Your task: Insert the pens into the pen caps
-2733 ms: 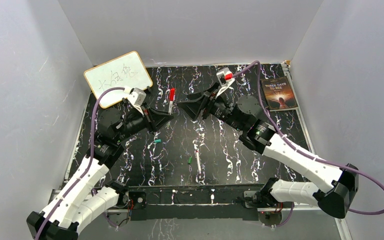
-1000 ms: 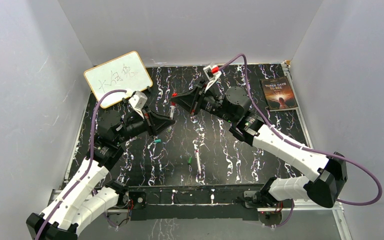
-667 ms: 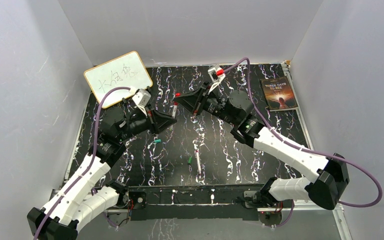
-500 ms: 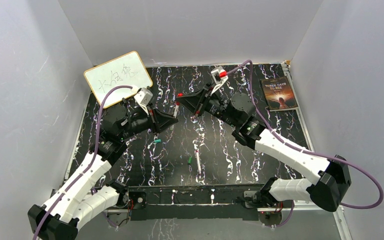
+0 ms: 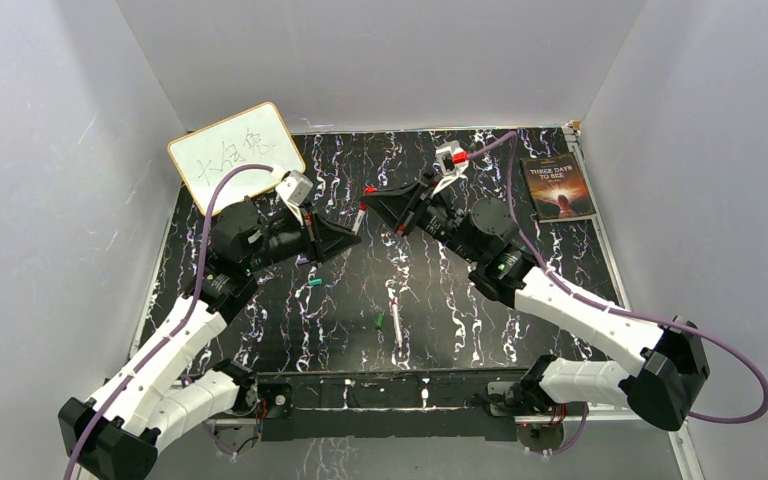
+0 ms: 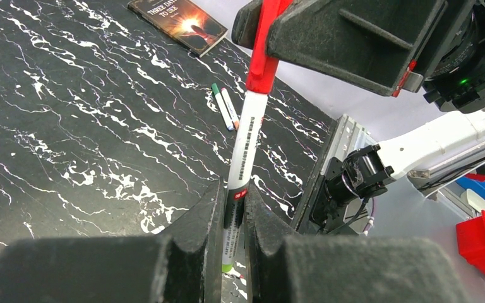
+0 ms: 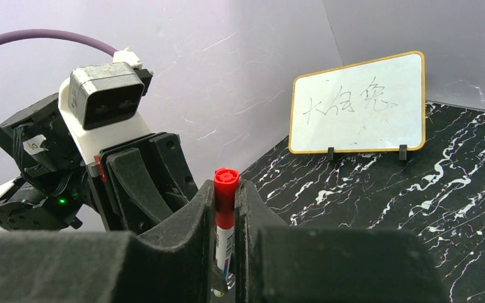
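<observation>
- Left gripper was clamped narrow on the lower white barrel of a pen, held off the table near its far middle.
- Right gripper was closed on the red cap at the other end of that pen. The two grippers faced each other tip to tip.
- In the left wrist view the red cap met the barrel in one straight line with no visible gap. I judged the cap on or nearly on, but couldn't confirm it was fully seated.
- Progress, as a judgement: one pen about done, release not yet made.
- Left over on the table were a loose pen near the front middle, a green cap just beside it and a teal cap further left. At least one more pairing was needed. I couldn't tell whether more pens or caps lay hidden under the arms.
- Materials:
  - The pen barrel was smooth, glossy white plastic, a thin cylinder with small printed text and a red label band.
  - The red cap was a short, matte plastic tube with a stepped flat end.
  - Gripper fingers were black, blocky, faintly ridged plastic.
  - The table was black with white marble-like streaks, which could be mistaken for pens.
- Background: a framed whiteboard stood at the far left on small feet, and a dark glossy book lay flat at the far right.
</observation>
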Robot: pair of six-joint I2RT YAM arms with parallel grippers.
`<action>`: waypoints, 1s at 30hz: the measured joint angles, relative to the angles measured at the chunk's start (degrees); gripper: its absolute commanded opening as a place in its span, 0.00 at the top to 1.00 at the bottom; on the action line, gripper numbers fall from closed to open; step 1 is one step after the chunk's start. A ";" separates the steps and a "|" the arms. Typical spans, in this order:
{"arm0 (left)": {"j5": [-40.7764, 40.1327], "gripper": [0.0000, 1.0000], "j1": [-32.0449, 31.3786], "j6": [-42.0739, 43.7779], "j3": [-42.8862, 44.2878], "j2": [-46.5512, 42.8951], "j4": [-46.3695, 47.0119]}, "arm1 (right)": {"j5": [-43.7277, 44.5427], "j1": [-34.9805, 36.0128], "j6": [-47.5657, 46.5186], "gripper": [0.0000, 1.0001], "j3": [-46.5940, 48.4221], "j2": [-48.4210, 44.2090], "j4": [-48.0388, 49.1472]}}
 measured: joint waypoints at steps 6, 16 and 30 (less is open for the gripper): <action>0.17 1.00 0.00 -0.22 0.02 0.37 -0.02 | 2.32 1.22 -0.11 1.00 -0.46 0.09 0.79; -0.09 1.00 0.00 0.11 0.90 0.42 -1.73 | 4.57 2.23 -0.13 1.00 -2.27 0.15 3.63; -0.70 1.00 -0.02 1.18 2.27 0.52 -6.34 | 6.01 3.58 -0.35 1.00 -4.61 0.11 5.86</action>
